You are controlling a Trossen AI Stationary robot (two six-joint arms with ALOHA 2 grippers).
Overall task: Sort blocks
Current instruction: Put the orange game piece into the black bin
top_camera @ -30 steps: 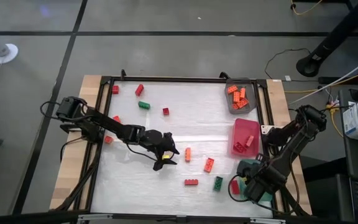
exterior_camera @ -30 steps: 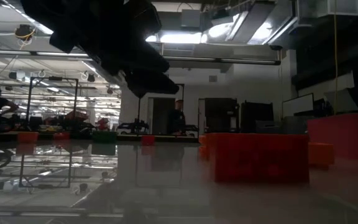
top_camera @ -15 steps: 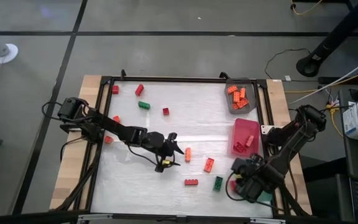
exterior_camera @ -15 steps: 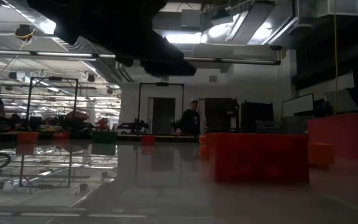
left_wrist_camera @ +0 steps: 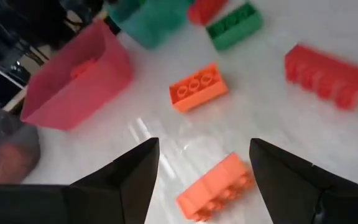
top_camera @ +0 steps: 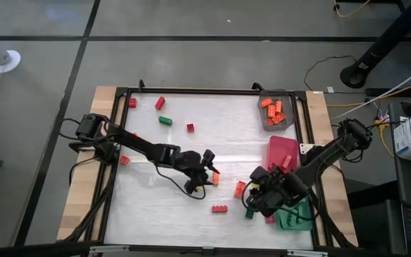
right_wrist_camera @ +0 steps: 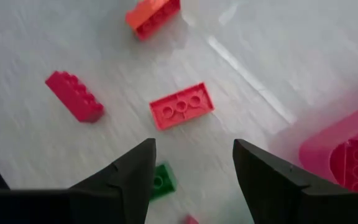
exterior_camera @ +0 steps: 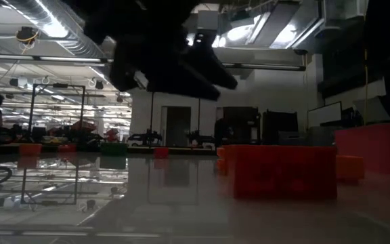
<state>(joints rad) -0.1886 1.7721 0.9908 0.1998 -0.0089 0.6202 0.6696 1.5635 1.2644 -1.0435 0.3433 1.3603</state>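
Approach step in hand: left gripper, fingers spread and empty, over orange brick at table centre; right gripper, likewise released, near green brick at five o'clock; next, descent and closure on each

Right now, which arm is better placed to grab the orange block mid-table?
Left, probably. The left pincer hangs open right over the orange block, which shows between its fingers. The right pincer, also open, is nearer a green block.
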